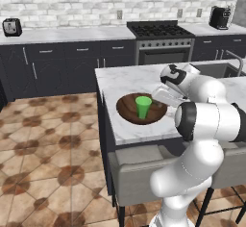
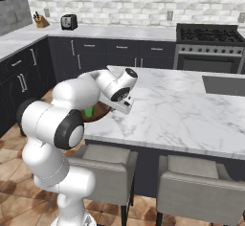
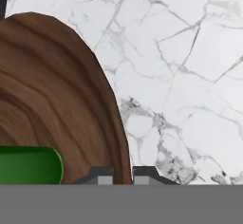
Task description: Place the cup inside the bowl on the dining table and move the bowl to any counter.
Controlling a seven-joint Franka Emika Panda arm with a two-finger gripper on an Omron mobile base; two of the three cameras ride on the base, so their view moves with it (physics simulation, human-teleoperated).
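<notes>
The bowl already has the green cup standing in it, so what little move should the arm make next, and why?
Probably lift slightly. The cup stands inside the bowl on the dining table, and the gripper looks shut on the bowl's rim, so raising it would test the grip before carrying it to a counter.

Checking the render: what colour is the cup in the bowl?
Bright green cup, plain, clearest in the left base view.

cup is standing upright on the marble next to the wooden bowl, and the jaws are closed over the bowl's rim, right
Not quite. The cup stands upright inside the bowl, not beside it on the marble; the left base view shows this. The rest holds: in the hand view the jaws are closed over the bowl's rim.
</notes>
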